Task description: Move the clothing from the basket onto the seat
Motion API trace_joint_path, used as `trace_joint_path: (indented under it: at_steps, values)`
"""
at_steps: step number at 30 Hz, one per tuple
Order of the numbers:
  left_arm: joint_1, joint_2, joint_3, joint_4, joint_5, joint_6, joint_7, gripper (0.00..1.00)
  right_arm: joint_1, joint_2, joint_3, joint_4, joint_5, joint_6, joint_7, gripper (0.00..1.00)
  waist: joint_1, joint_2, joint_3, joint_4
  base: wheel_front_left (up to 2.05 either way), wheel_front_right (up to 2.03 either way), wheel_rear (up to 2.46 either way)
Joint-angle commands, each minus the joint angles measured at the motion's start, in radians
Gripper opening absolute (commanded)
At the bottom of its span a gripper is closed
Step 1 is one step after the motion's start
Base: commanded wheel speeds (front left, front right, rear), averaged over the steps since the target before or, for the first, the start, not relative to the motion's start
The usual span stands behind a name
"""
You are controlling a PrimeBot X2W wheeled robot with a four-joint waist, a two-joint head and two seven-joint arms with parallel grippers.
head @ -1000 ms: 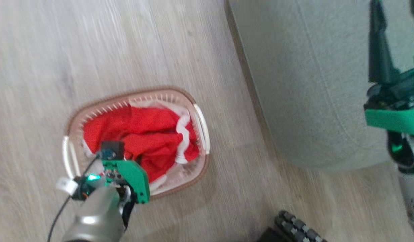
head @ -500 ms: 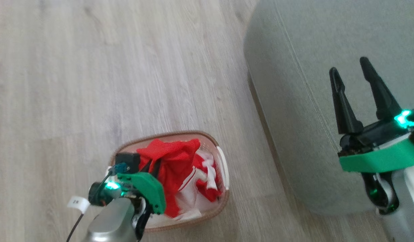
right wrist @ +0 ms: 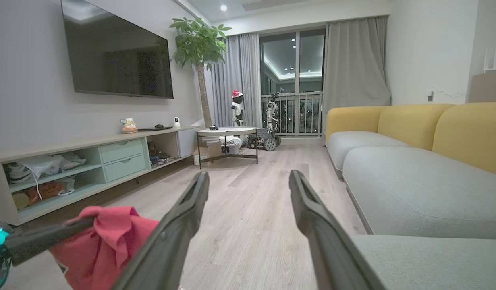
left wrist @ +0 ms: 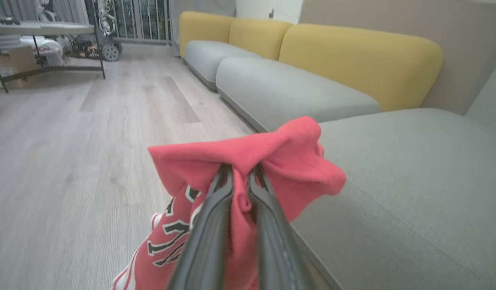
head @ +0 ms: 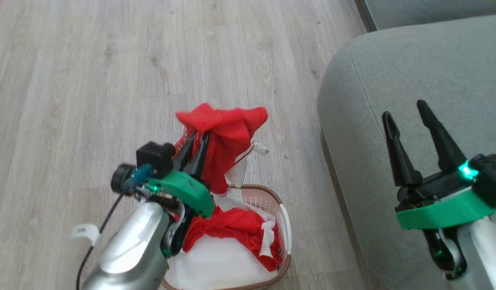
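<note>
**Left gripper**: above the basket, over its far-left part as the head view shows it. The jaws are almost together, with only a fold of cloth between them. They pinch a red garment at a bunched ridge. The left wrist view agrees: both dark fingers press on the fold, and red cloth spills over the tips to either side.

**Red garment:** its top is lifted clear above the basket rim and the rest hangs down from the grip. The lower end, with white stripes and a white panel, reaches down to the basket. I cannot tell whether it touches the pile there. In the left wrist view the hanging part carries black lettering outlined in white.

**Rest of the clothing**: inside the basket, red folds over a broad white panel. The red cloth reaches the rim on the side toward the seat.

**Basket:** upright on the wooden floor, with its white right-hand handle facing the seat. The seat lies just to the right of the basket and does not touch it; a strip of floor runs between them.

**Right gripper**: well to the right of the basket, over the seat's near edge. The jaws are spread wide and hold nothing. The right wrist view shows floor through the gap between the two fingers.
</note>
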Motion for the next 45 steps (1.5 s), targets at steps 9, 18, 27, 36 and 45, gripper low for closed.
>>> trace_joint_path:
  at_steps: [9,18,27,36,45]
  values:
    - [-0.081,0.085,0.044,-0.36,0.024,0.043,0.119,0.0,0.016,-0.012,0.051,-0.04,0.012,0.0,-0.005,1.0,0.0001,-0.0001,-0.018,-0.005,0.0,0.0,0.0]
    - [-0.105,0.106,0.042,-0.501,0.037,0.074,0.187,0.0,0.015,-0.063,0.188,-0.052,0.077,0.0,-0.005,1.0,0.0001,-0.0001,-0.021,-0.021,0.0,0.0,0.0]
    - [-0.114,0.1,0.015,-0.532,0.037,0.069,0.206,0.0,-0.08,-0.117,0.318,0.022,0.114,0.0,-0.005,1.0,0.0001,-0.0001,-0.022,-0.011,0.0,0.0,0.0]
    - [-0.128,0.067,-0.043,-0.551,0.015,0.028,0.228,0.0,-0.233,-0.134,0.462,0.199,0.208,0.0,-0.005,1.0,0.0001,-0.0001,-0.023,0.048,0.0,0.0,0.0]
    - [-0.131,0.026,-0.101,-0.578,-0.008,0.001,0.251,0.0,-0.345,-0.115,0.627,0.321,0.307,0.0,-0.005,1.0,0.0001,-0.0001,-0.033,0.121,0.0,0.0,0.0]
